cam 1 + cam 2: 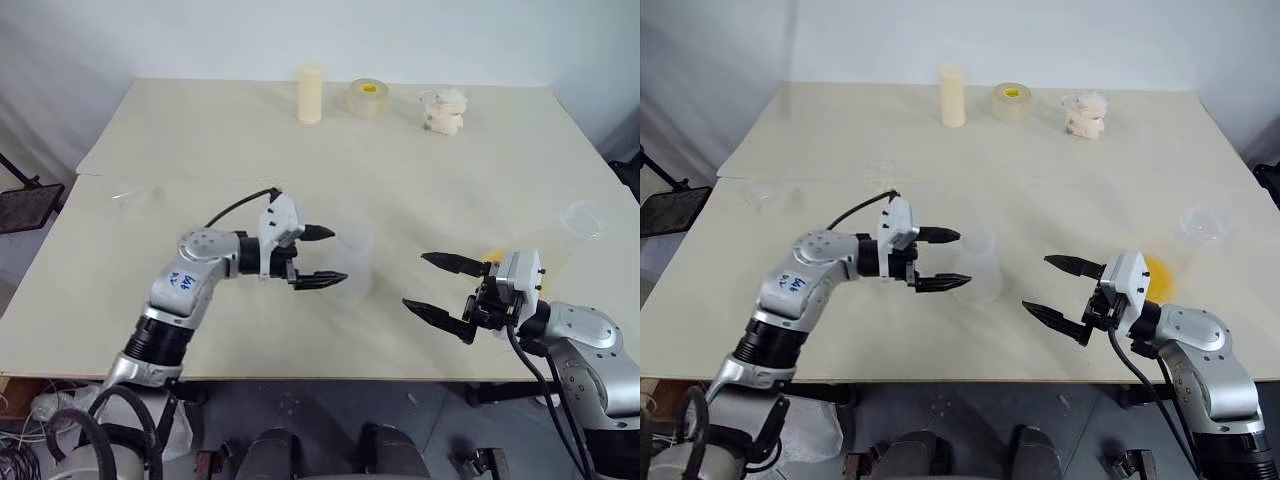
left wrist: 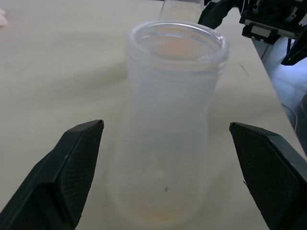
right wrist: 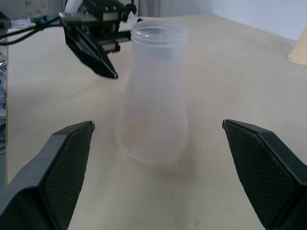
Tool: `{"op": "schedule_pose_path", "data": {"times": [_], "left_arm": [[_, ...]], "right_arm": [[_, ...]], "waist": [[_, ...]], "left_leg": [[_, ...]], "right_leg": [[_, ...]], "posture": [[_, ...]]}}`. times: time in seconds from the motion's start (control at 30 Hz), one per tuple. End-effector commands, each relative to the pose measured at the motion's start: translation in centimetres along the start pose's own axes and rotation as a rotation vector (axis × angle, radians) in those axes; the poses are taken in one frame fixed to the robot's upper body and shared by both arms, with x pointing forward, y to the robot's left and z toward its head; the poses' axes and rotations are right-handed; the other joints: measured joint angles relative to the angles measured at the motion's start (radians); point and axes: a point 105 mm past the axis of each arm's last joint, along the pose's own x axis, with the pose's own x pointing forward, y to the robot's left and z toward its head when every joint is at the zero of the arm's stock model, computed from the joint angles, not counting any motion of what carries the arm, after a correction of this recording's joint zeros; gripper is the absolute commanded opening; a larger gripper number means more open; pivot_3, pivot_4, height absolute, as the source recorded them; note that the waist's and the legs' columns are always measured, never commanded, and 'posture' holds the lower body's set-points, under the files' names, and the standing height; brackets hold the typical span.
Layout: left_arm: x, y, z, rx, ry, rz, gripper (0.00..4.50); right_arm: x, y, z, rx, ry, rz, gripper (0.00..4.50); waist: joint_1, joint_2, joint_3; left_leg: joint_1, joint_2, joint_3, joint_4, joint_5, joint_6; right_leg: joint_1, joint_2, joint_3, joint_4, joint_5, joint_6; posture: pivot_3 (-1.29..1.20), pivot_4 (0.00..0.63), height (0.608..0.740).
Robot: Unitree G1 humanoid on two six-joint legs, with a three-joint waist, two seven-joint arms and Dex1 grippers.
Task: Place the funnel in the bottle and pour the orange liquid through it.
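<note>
Looking down from the head, you had the bottle (image 1: 980,265) upright near the surface's front edge, between both spread, empty end effectors: left (image 1: 944,260), right (image 1: 1060,292). At each wrist, its clear, smooth, flared plastic looked light, tippable; grip the narrower upper part.

The bottle (image 1: 983,266) stands alone between both wide-spread pincers, bare table (image 1: 1040,190) all around it.

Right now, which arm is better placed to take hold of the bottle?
Left, probably. The left gripper is open, fingertips right beside the upright bottle. The right gripper, also open, sits clearly farther from it.
</note>
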Motion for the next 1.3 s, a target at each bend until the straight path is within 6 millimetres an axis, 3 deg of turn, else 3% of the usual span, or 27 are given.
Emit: {"op": "schedule_pose_path", "data": {"times": [0.03, 0.23, 0.4, 0.63, 0.7, 0.77, 0.93, 1.13, 1.3], "left_arm": [[-0.9, 0.6, 2.1, 0.042, -0.034, 0.032, 4.47], [-4.0, 2.9, 2.7, 0.002, -0.037, 0.177, 4.47], [-8.1, 3.4, 2.3, -0.025, -0.079, 0.335, 4.47], [-16.0, 3.8, 0.0, -0.016, -0.093, 0.744, 4.47], [-18.1, 3.5, -0.6, -0.005, -0.085, 0.845, 4.47], [-21.5, 2.0, -2.7, -0.043, -0.033, 0.976, 4.47], [-25.4, -0.8, -4.9, -0.097, -0.004, 1.136, 4.47], [-27.4, -2.1, -6.4, -0.131, 0.017, 1.232, 4.47], [-27.2, -1.4, -6.8, -0.142, -0.002, 1.255, 4.47]], "right_arm": [[-0.5, -0.3, 0.6, -0.039, -0.013, -0.013, 4.50], [-0.7, -0.5, 0.4, -0.039, -0.009, -0.011, 4.50], [-1.1, -0.7, 0.4, -0.041, -0.007, -0.016, 4.50], [-1.3, -0.7, 0.1, -0.021, -0.003, -0.009, 4.50], [-1.2, -0.8, 0.3, -0.018, -0.013, -0.009, 4.50], [-1.0, -0.8, 0.6, -0.011, -0.027, 0.008, 4.50], [-0.9, -1.3, 0.9, -0.018, -0.033, 0.022, 4.50], [-0.7, -1.4, 1.1, -0.022, -0.040, 0.032, 4.50], [-0.8, -1.4, 1.4, -0.030, -0.045, 0.037, 4.50]], "waist": [[-0.001, 0.000, 0.000], [-0.002, 0.000, 0.000], [-0.004, 0.000, 0.000], [-0.003, 0.000, 0.000], [0.001, 0.000, 0.000], [-0.004, 0.000, 0.000], [-0.005, 0.000, 0.000], [0.003, 0.000, 0.000], [-0.004, 0.000, 0.000]], "left_leg": [[0.000, 0.000, 0.000, 0.000, 0.000, 0.000], [0.000, 0.000, 0.000, 0.000, 0.000, 0.000], [0.000, 0.001, 0.000, -0.001, 0.000, 0.000], [0.001, 0.004, -0.001, -0.001, 0.000, 0.000], [0.001, 0.004, -0.001, 0.000, 0.000, 0.000], [0.001, 0.004, -0.001, 0.000, 0.000, 0.000], [0.002, 0.006, -0.001, -0.002, 0.000, -0.001], [0.002, 0.004, -0.003, 0.000, -0.001, -0.001], [0.002, 0.005, -0.002, -0.001, -0.001, -0.001]], "right_leg": [[0.000, 0.000, 0.000, 0.000, 0.000, 0.000], [0.000, 0.000, 0.000, 0.000, 0.000, 0.000], [0.000, 0.000, 0.000, 0.000, 0.000, 0.000], [0.000, 0.000, 0.000, 0.000, 0.000, 0.000], [0.000, -0.001, 0.001, 0.000, 0.000, 0.000], [0.001, -0.001, 0.001, 0.000, 0.000, 0.000], [0.000, 0.000, 0.001, -0.001, 0.000, 0.000], [0.002, -0.002, 0.002, -0.001, 0.000, 0.000], [0.001, -0.001, 0.002, 0.000, 0.000, 0.000]], "posture": [[0.00, 0.150, 0.740], [0.00, 0.150, 0.740], [0.00, 0.150, 0.740], [0.00, 0.150, 0.740], [0.00, 0.150, 0.740], [0.00, 0.150, 0.740], [0.00, 0.150, 0.740], [0.00, 0.150, 0.740], [0.00, 0.150, 0.740]]}}
